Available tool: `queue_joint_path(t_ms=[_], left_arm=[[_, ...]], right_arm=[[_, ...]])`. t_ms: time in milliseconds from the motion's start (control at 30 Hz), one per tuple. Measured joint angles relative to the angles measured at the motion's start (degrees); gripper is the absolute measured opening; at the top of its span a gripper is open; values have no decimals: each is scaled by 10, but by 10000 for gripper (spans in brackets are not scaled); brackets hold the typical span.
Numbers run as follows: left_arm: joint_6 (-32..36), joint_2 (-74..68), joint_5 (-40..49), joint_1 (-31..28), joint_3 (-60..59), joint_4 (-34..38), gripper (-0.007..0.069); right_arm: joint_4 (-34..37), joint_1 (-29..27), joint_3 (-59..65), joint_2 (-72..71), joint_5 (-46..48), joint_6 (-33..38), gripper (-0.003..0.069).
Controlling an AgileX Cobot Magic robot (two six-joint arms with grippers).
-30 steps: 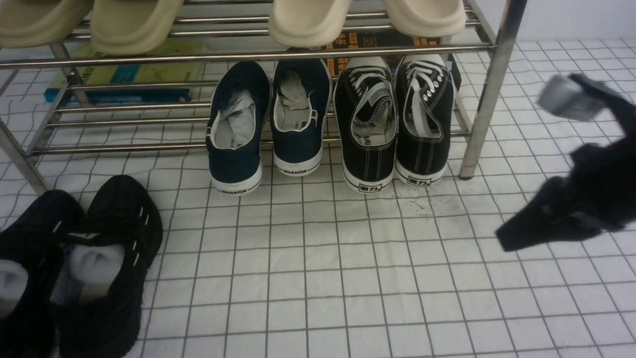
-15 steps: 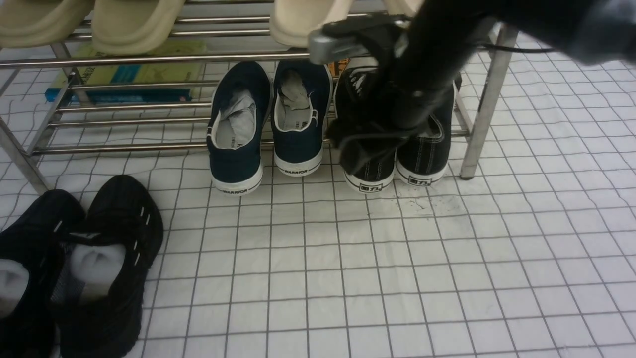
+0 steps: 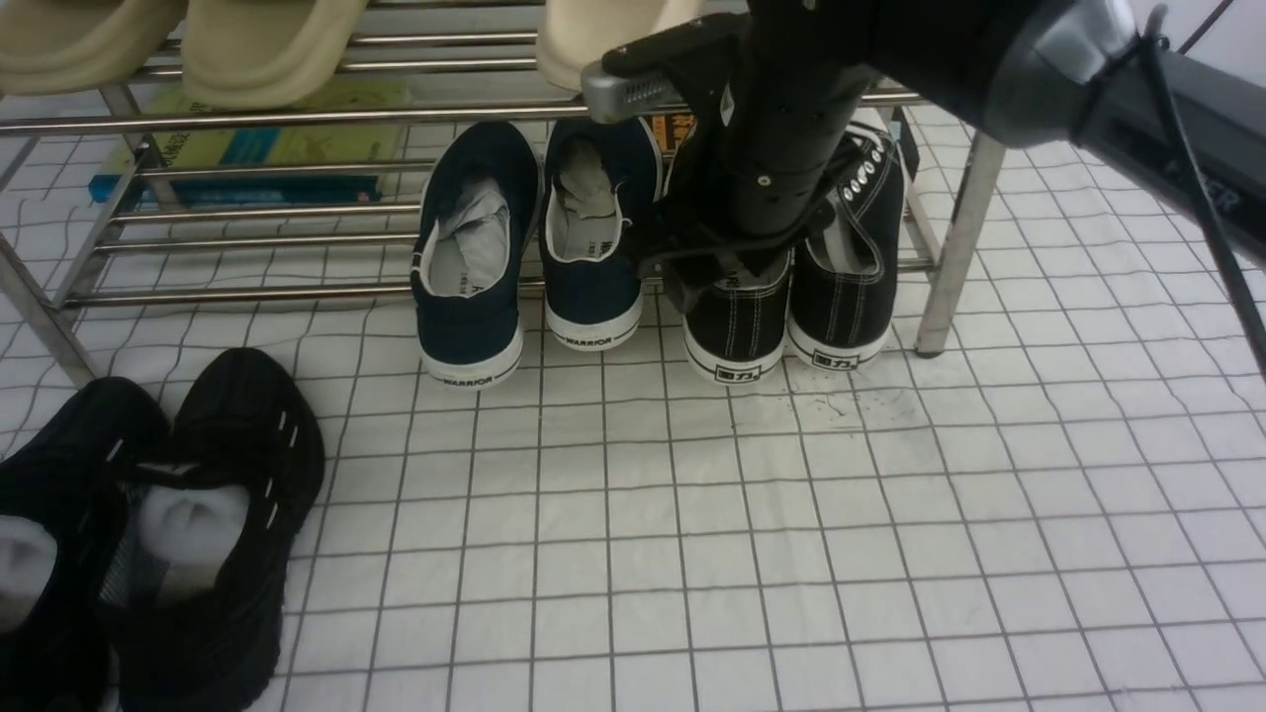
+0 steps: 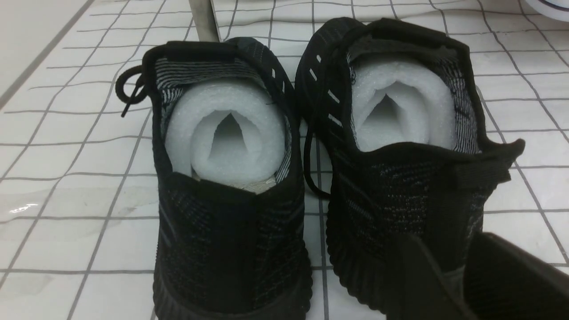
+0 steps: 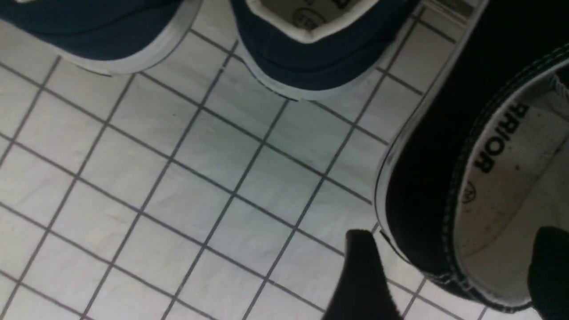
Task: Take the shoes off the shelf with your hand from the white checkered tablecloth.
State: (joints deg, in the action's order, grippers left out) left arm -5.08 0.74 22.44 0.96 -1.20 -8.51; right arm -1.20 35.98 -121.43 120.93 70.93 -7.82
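The right hand (image 3: 727, 277) hung over the black lace-up shoes (image 3: 841, 307), toes on the shelf's (image 3: 297, 114) lower rods, heels out on the checkered cloth (image 3: 791, 514). Its fingers (image 5: 360, 275) were spread wide, one inside a shoe's heel, one outside

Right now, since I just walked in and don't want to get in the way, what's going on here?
The right claw is at the black canvas sneakers on the lower tier of the shelf, open, one finger inside one shoe's heel and one outside. Nothing is lifted yet. The left claw sits by the black mesh sneakers on the tablecloth.
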Motion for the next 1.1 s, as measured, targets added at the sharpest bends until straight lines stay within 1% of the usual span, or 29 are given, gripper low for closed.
queue_joint_path(t_ms=[167, 233, 267, 333, 400, 467, 533, 633, 700, 800, 900, 967, 1000, 1100], left_arm=[[0, 0, 0, 0, 0, 0, 220], [0, 0, 0, 0, 0, 0, 220], [0, 0, 0, 0, 0, 0, 220], [0, 0, 0, 0, 0, 0, 220], [0, 0, 0, 0, 0, 0, 222], [0, 0, 0, 0, 0, 0, 223], [0, 0, 0, 0, 0, 0, 227], [0, 0, 0, 0, 0, 0, 232], [0, 0, 0, 0, 0, 0, 235], [0, 0, 0, 0, 0, 0, 237], [0, 0, 0, 0, 0, 0, 237], [0, 0, 0, 0, 0, 0, 237], [0, 0, 0, 0, 0, 0, 237], [0, 0, 0, 0, 0, 0, 237]], right_arm=[[-5, 0, -1, 29, -30, -19, 476], [-8, 1, -1, 42, -37, -19, 463], [-11, 1, -1, 54, -40, -20, 435], [-15, 2, -1, 67, -41, -20, 360], [-20, 2, -1, 71, -35, -20, 248], [-19, 2, -1, 70, -21, -12, 98], [-5, 2, 0, 65, -8, -2, 21], [21, 5, 4, 50, 8, 6, 10], [51, 18, 24, 16, 13, 2, 10], [61, 44, 66, -26, 8, -16, 10], [50, 96, 155, -69, -2, -62, 13], [48, 112, 178, -75, 2, -78, 13], [49, 134, 207, -78, 6, -103, 15], [50, 168, 249, -75, 5, -143, 17]])
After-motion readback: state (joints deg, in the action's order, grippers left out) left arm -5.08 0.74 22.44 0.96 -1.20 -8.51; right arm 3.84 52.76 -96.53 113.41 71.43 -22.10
